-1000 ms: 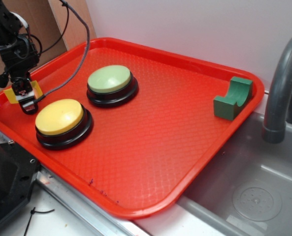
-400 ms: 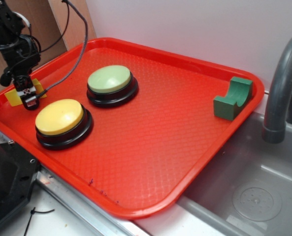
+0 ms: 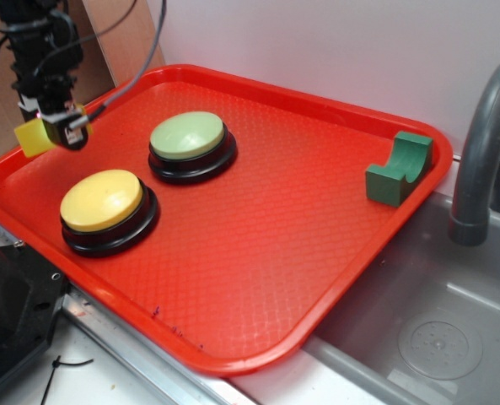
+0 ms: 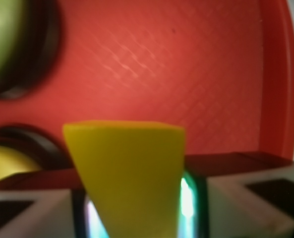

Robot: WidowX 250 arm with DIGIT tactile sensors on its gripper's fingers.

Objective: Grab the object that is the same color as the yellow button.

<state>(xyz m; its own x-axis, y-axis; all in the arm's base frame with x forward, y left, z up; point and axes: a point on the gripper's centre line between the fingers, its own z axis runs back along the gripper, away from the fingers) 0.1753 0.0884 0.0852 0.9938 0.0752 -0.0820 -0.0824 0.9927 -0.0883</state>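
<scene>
- Yellow, solid and small, the wedge block [image 3: 32, 137] looks light and rigid; its smooth faces could slip, so a hold across the flat sides, away from the slanted end, seems safest.
- At the upper left of the exterior frame the hand [image 3: 61, 132] is closed around the block, which hangs clear of the tray.
- Textured red tray [image 3: 258, 253] on the tabletop carries the yellow button [image 3: 104, 202], a green-topped button [image 3: 189, 139] and a green notched block [image 3: 399, 169]; a sink [image 3: 435, 337] lies lower right.

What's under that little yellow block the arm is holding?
Only bare red tray lies beneath the yellow block, which the end effector holds lifted. The block's underside is hidden.
</scene>
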